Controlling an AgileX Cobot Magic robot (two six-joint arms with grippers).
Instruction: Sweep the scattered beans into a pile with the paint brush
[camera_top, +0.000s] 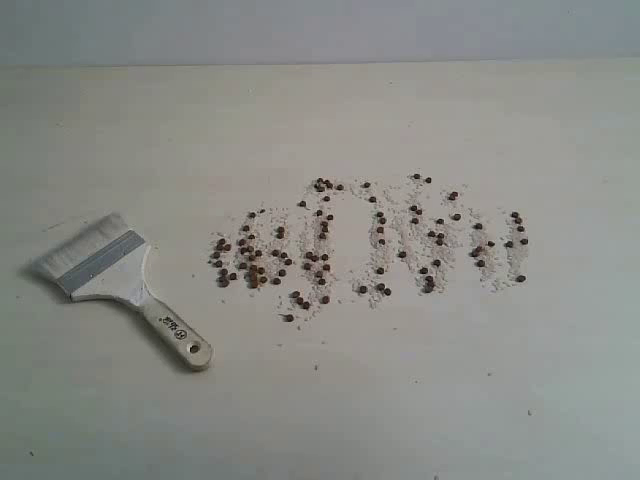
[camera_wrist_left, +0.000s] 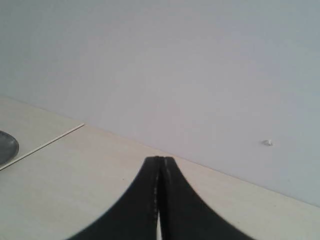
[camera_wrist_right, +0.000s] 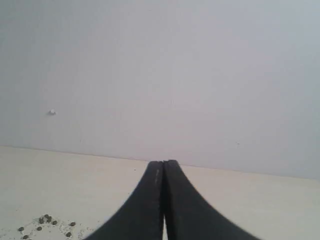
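Nearest, at left, lies the paint brush, judged light, soft-bristled, best taken by its stiff handle; loose beans scatter right of it, apt to roll; left gripper and right gripper both pressed together, empty.

A: What stands beyond the tabletop?
B: A plain pale wall, meeting the tabletop's far edge; a small white nub on it, just above the tabletop.
A: Anything else?
B: A dark grey round rim, just past a thin seam in the tabletop.
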